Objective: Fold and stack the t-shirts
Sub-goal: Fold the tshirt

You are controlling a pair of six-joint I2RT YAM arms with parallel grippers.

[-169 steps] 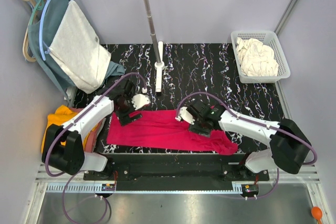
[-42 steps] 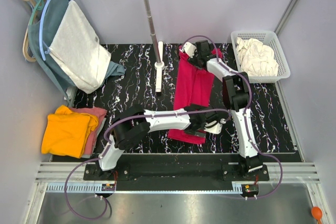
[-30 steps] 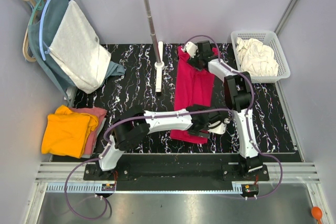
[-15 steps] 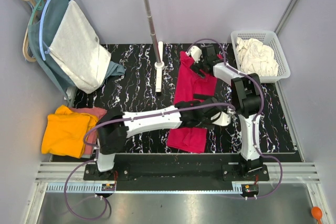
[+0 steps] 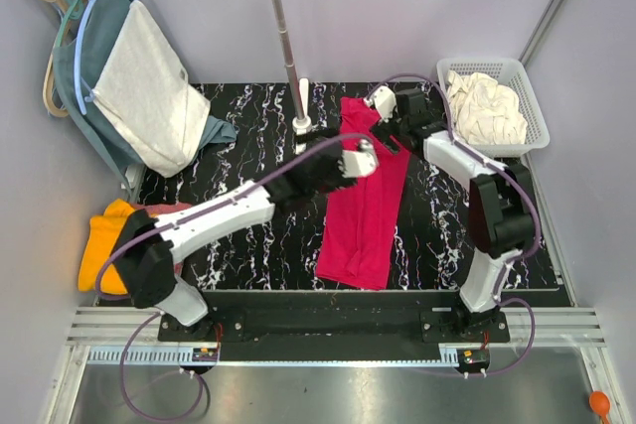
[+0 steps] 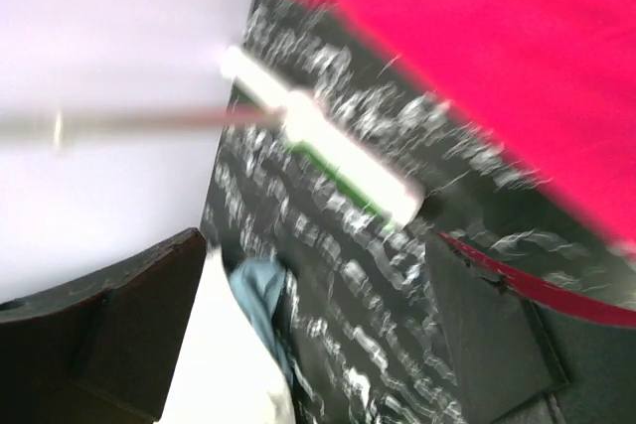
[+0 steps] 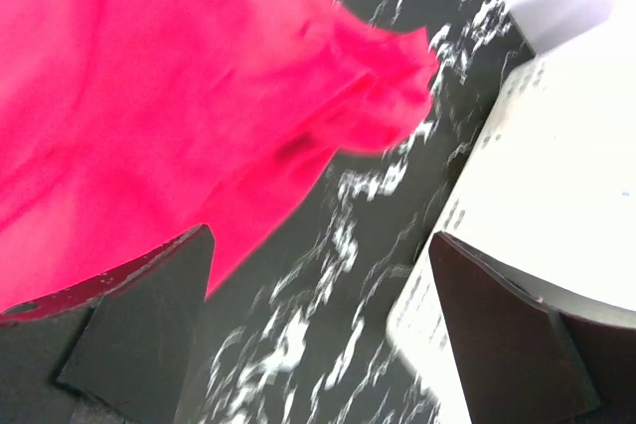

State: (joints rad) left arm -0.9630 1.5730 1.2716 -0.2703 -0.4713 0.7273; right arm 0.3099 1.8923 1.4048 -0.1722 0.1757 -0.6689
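Shirt (image 5: 366,201): lying on bench (image 5: 248,116).
Left jaws: hanging open over it.
Right jaws: hanging open, 1 o'clock, by basket (image 5: 481,63).
Pole (image 5: 288,42): standing at 12 o'clock.

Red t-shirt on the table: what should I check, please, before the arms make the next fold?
1. Left gripper, jaws open and holding nothing: ok.
2. Right gripper, jaws open and holding nothing: ok.
3. Red t-shirt wholly on the table: ok.
4. Shirt smooth: not ok, the sleeve near the basket is crumpled.
5. Shirt apart from the rack base: ok.
6. Orange shirt neatly stacked: cannot tell, the left arm hides part.
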